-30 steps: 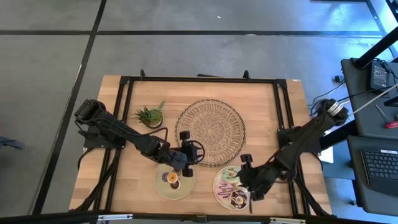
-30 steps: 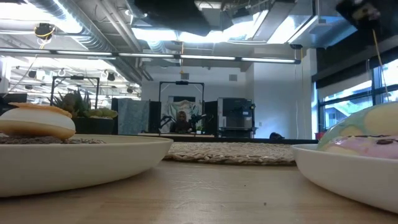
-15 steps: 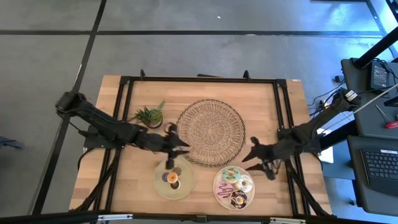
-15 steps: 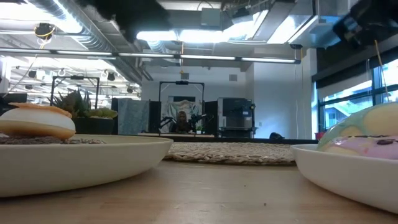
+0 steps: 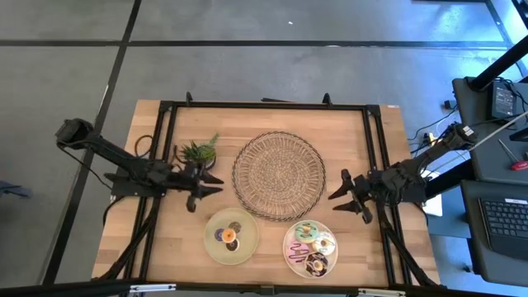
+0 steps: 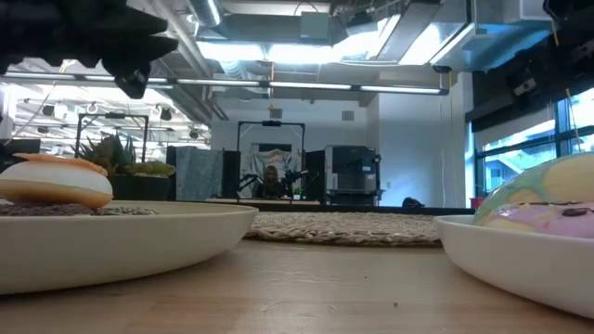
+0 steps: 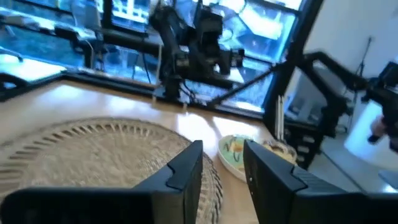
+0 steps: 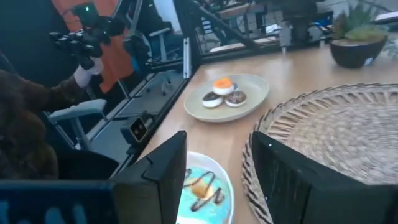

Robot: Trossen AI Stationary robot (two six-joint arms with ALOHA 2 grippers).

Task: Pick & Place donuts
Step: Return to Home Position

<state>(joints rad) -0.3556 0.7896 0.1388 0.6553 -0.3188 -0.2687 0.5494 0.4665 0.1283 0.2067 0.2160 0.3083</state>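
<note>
The donuts lie on two round plates near the table's front edge. The left plate (image 5: 211, 246) holds an orange-topped donut (image 8: 222, 84) and two brown ones (image 8: 235, 98). The right plate (image 5: 288, 248) holds several donuts (image 5: 313, 247), one of them iced light blue (image 8: 202, 190). My left gripper (image 5: 216, 188) hangs open and empty left of the woven mat, beyond the left plate. My right gripper (image 5: 334, 194) hangs open and empty right of the mat, beyond the right plate. Both point level toward the table's middle.
A round woven mat (image 5: 279, 175) lies in the table's middle between the two grippers. A small potted plant (image 5: 200, 153) stands just behind my left gripper. A black frame (image 5: 264, 106) runs along the table's edges. A person stands past the table's front edge (image 8: 37, 124).
Both grippers have drawn back from above the plates, the left toward the table's left and far side, the right toward its right and far side. Each has tipped up from pointing down to level. The donuts lie still on their plates.
</note>
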